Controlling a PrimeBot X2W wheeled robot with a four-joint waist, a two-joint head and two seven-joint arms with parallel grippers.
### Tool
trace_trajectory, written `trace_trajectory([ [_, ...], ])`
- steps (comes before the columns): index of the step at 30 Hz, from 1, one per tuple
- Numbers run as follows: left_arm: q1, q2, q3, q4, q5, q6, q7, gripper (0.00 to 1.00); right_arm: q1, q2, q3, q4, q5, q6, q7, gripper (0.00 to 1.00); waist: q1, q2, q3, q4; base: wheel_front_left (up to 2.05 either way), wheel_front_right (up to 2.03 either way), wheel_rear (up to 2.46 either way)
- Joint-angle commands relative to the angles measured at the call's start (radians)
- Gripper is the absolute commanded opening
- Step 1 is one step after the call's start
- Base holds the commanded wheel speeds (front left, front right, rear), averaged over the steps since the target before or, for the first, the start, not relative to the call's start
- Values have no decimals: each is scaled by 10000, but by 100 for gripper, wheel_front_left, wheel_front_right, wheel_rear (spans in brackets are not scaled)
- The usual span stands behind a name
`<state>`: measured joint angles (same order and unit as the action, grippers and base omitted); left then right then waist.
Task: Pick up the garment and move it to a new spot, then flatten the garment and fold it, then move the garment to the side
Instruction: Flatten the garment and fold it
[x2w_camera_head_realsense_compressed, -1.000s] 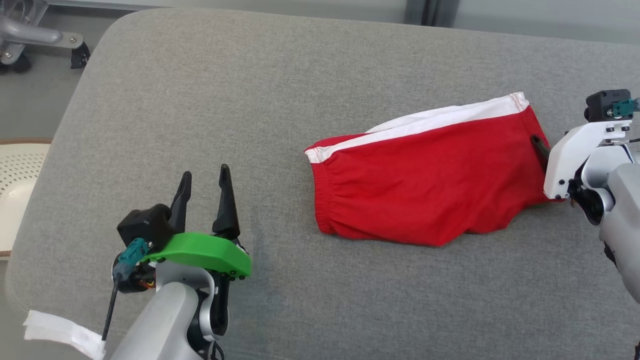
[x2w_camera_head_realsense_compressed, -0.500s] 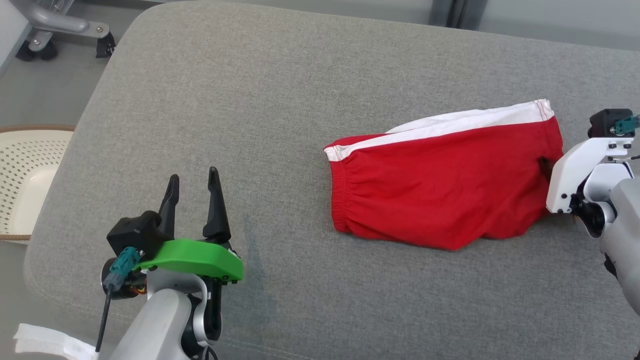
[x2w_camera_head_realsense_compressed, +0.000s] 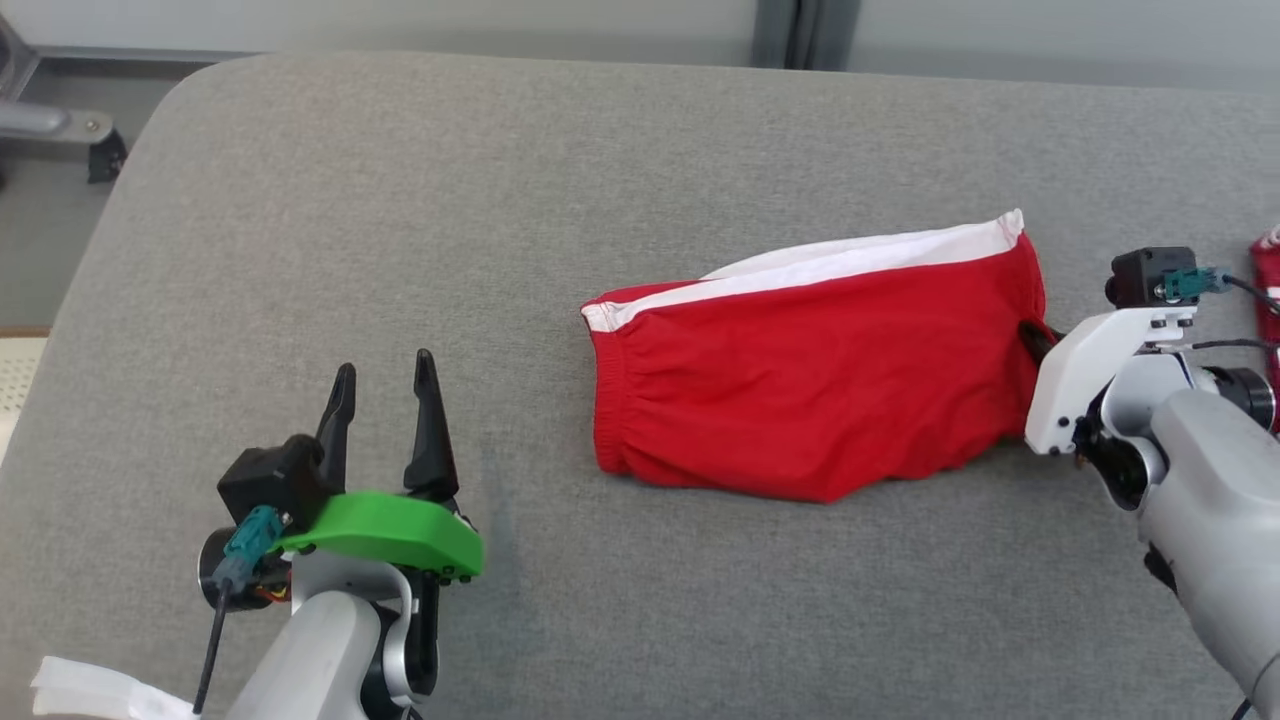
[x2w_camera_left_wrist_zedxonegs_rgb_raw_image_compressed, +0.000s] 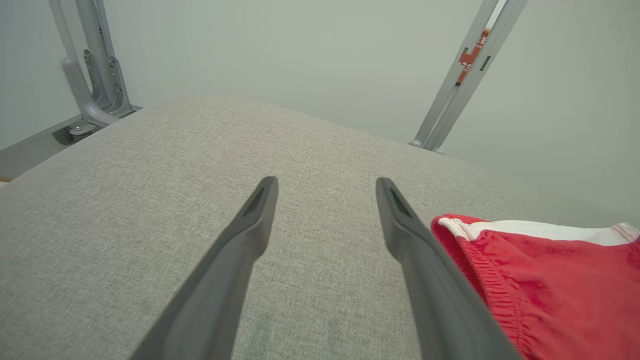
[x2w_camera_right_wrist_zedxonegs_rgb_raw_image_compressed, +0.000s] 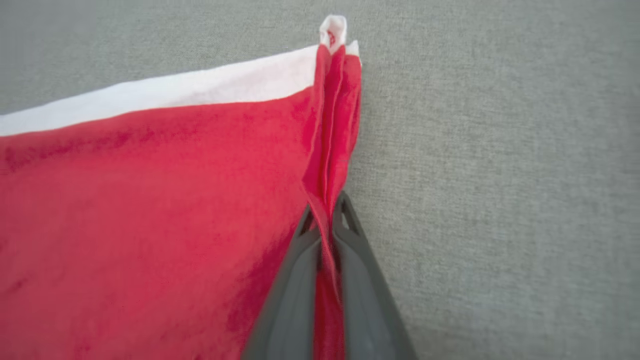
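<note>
Right wrist view, nearest first: anything new at the right gripper (x2w_camera_right_wrist_zedxonegs_rgb_raw_image_compressed: 325, 205)?

— Yes. Spread open at the hem a second ago, now clamped tight on a raised fold of the garment (x2w_camera_right_wrist_zedxonegs_rgb_raw_image_compressed: 150, 200), with red cloth squeezed between both fingers (x2w_camera_right_wrist_zedxonegs_rgb_raw_image_compressed: 367, 295).

Meaning for the task?

— Judged a secured hold at the right-hand edge, good for lifting or dragging. Impossible to say whether for the carry to a new spot or for the last slide aside. Already lying roughly doubled over, with a white band along the far edge, yet still rumpled along the near one.

Next out, head view, at the left gripper (x2w_camera_head_realsense_compressed: 385, 360)?

— Held wide apart and empty above the front of the grey cushion (x2w_camera_head_realsense_compressed: 400, 200), well apart from the garment. Nothing different there apart from a shift of the camera itself. Just beside that arm, at the lower left, a plain white strip (x2w_camera_head_realsense_compressed: 90, 690), blank.

And the garment's place?

— Resting on the cushion, right of centre, flat apart from the pinched edge.

Farther still, any writing?

— None readable. No brand or label visible on the garment. Beyond the right arm, a sliver of another red item (x2w_camera_head_realsense_compressed: 1265, 290). In the left wrist view, an orange tag (x2w_camera_left_wrist_zedxonegs_rgb_raw_image_compressed: 470, 55) on a metal post (x2w_camera_left_wrist_zedxonegs_rgb_raw_image_compressed: 445, 110), too small for reading.
</note>
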<state>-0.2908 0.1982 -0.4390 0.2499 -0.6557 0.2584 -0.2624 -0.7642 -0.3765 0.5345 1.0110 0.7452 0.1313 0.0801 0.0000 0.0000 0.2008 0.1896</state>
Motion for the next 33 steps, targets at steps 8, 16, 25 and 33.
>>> trace_trajectory([
  [8, 539, -23, 221, 177, 355, -323, -15, 100, 1427, 496, -311, -738, 539, -11, -1408, 0, 0, 0, -687, -2148, 0, 0, 0],
  [16, 667, -132, 334, 437, 581, -489, -16, 100, 2141, 757, -452, -1177, 452, -11, -2004, 0, 0, 0, -862, -2747, 0, 0, 0],
  [25, 776, -286, 369, 616, 689, -592, -16, 100, 2111, 883, -698, -1451, 98, -8, -2256, 0, 0, 0, -1137, -2225, 0, 0, 0],
  [33, 969, -417, 512, 555, 754, -632, -15, 100, 1984, 1215, -426, -2876, -451, -5, -1952, 0, 0, 0, -1469, -1236, 0, 0, 0],
])
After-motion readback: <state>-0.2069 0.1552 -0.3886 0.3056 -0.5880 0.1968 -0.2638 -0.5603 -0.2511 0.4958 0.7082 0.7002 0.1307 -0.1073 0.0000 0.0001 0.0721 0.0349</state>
